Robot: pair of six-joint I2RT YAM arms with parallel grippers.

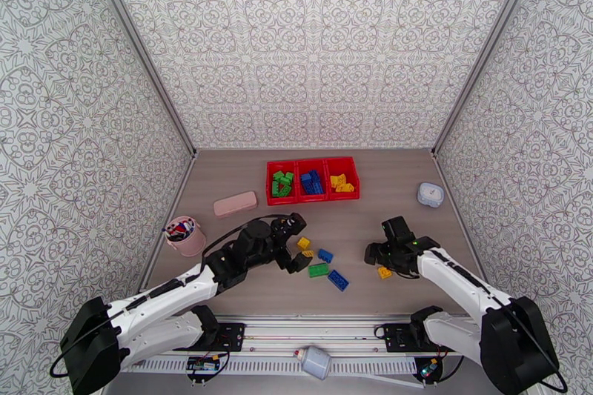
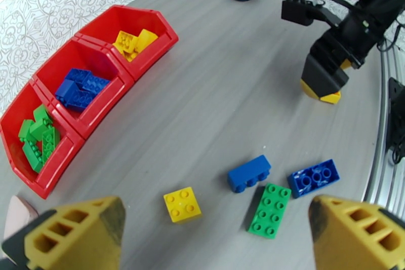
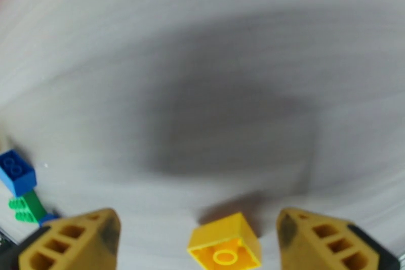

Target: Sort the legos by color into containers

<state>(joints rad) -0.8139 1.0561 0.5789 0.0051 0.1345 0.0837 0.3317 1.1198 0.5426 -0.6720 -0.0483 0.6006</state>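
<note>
Pale grey wood-grain table (image 1: 356, 218), matt and bare between the items. Closed in on three sides by walls (image 1: 311, 41) papered in a grey-and-white ornamental pattern, with aluminium posts (image 1: 141, 48) at the corners. Along the near edge, a metal rail (image 1: 326, 330) carrying both arm bases.

At the far middle of the table, three joined red containers (image 1: 313, 200) in one row: green legos (image 1: 281, 184) in the left bin, blue legos (image 1: 312, 181) in the middle bin, yellow legos (image 1: 342, 182) in the right bin. Left of the row, a pink case (image 1: 235, 204) lying flat; nearer the left wall, a pink cup of pens (image 1: 184, 236). By the right wall, a small white lidded box (image 1: 430, 194).

Loose on the table, near the middle front: a yellow square brick (image 2: 181, 204), a blue brick (image 2: 248, 173), a green brick (image 2: 269, 210) and a second blue brick (image 2: 314, 178), close together, none stacked.

Left tool (image 2: 215, 238): spread wide over this cluster, holds nothing.

Right tool (image 3: 197, 243): low over the table, well to the right of the cluster. Stands open and straddles a fifth loose brick, yellow (image 3: 225, 248), with a gap on each side; grips nothing.
</note>
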